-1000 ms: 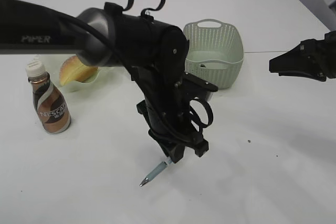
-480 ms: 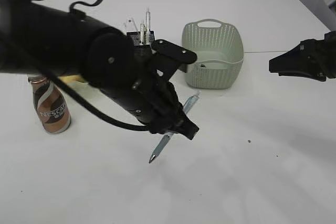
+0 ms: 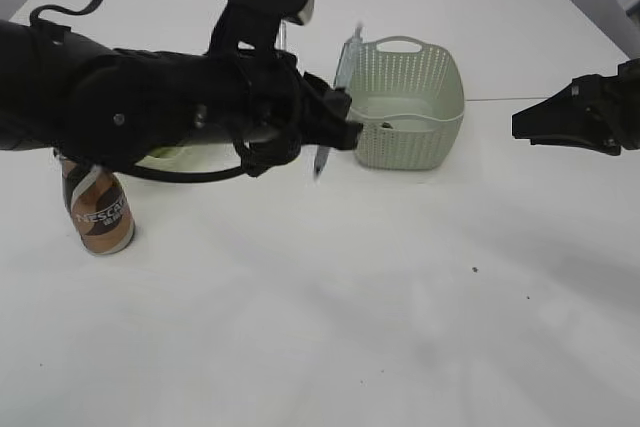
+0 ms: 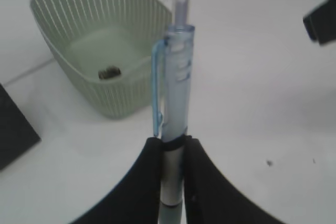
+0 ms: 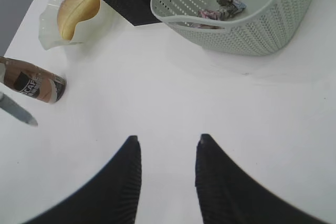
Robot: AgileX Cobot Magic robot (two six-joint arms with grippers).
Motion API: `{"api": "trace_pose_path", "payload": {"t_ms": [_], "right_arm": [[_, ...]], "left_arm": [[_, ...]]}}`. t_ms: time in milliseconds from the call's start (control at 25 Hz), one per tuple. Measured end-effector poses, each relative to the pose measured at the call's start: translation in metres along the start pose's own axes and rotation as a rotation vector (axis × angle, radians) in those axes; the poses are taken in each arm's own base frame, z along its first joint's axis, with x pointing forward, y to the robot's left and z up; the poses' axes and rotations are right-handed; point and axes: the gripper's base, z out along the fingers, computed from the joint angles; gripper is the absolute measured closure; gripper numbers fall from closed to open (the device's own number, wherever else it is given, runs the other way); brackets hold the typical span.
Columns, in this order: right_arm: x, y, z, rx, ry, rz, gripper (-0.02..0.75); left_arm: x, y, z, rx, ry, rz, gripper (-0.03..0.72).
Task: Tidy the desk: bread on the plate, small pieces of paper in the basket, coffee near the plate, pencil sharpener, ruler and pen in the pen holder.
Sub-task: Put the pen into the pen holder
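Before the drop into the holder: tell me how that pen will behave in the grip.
The pen looks stiff and light, so it probably stays straight. Its smooth round barrel, pinched low by the left end effector, could slip or swivel. Released on the desk, it would likely roll.

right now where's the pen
In the exterior view the pen is off the desk, clamped in the left gripper, just left of the basket.

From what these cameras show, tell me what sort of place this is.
Most likely a lab bench staged as a desk for a tidying trial: a bare white tabletop, two black robot arms, and a few props, namely a green basket holding paper scraps, a coffee bottle and bread on a plate.
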Motion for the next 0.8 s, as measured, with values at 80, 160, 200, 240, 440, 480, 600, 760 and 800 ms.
{"api": "trace_pose_path", "payload": {"t_ms": [80,160,200,240,440,480,600,760,800], "right_arm": [[0.0,0.0,0.0,0.0,0.0,0.0,0.479],[0.0,0.0,0.0,0.0,0.0,0.0,0.478],[0.0,0.0,0.0,0.0,0.0,0.0,0.478],[0.0,0.0,0.0,0.0,0.0,0.0,0.478],[0.0,0.0,0.0,0.001,0.0,0.0,0.479],[0.0,0.0,0.0,0.001,0.0,0.0,0.479],[0.0,0.0,0.0,0.001,0.0,0.0,0.479],[0.0,0.0,0.0,0.001,0.0,0.0,0.478],[0.0,0.0,0.0,0.001,0.0,0.0,0.478]], "left_arm": [[-0.009,0.008,0.0,-0.018,-0.098,-0.009,0.627],[-0.017,0.018,-0.002,-0.038,-0.185,-0.017,0.627],[-0.021,0.024,-0.003,-0.054,-0.227,-0.029,0.627],[-0.024,0.03,-0.004,-0.068,-0.258,-0.04,0.627],[-0.047,0.063,-0.007,-0.145,-0.369,-0.073,0.625],[-0.051,0.069,-0.005,-0.158,-0.388,-0.076,0.625],[-0.061,0.086,0.003,-0.191,-0.421,-0.083,0.625],[-0.066,0.105,0.021,-0.224,-0.437,-0.091,0.624],[-0.065,0.11,0.027,-0.232,-0.434,-0.094,0.624]]}}
